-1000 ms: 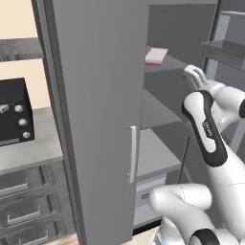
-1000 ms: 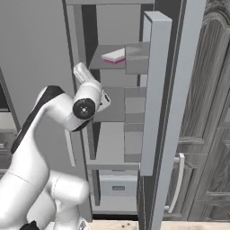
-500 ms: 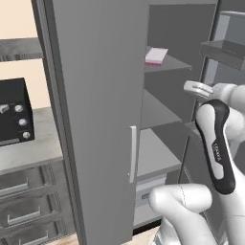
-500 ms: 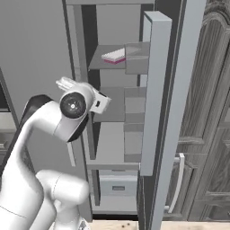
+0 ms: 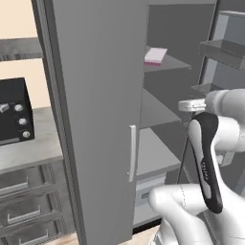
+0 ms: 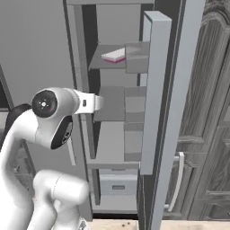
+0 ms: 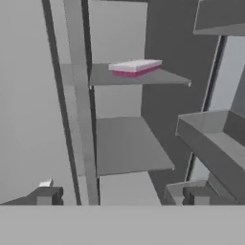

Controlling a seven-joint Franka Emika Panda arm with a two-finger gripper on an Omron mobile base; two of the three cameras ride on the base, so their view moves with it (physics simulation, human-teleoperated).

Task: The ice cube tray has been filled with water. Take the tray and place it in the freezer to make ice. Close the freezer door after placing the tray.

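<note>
The thin pale pink ice cube tray [image 5: 155,56] lies flat on an upper shelf of the tall grey freezer [image 6: 112,101]. My gripper [image 7: 122,195], jaws apart and empty, faces the shelves; the plain grey freezer door [image 5: 103,115] stands open, awaiting closure.

The freezer [image 5: 167,115] stands open at frame centre in the left base view, its shelf bays offering passage between the closed left door panel [image 5: 95,119] and the swung-out freezer door [image 6: 159,112] at right. The ice cube tray [image 7: 135,67] occupies the upper shelf; the shelf below lies bare.
</note>
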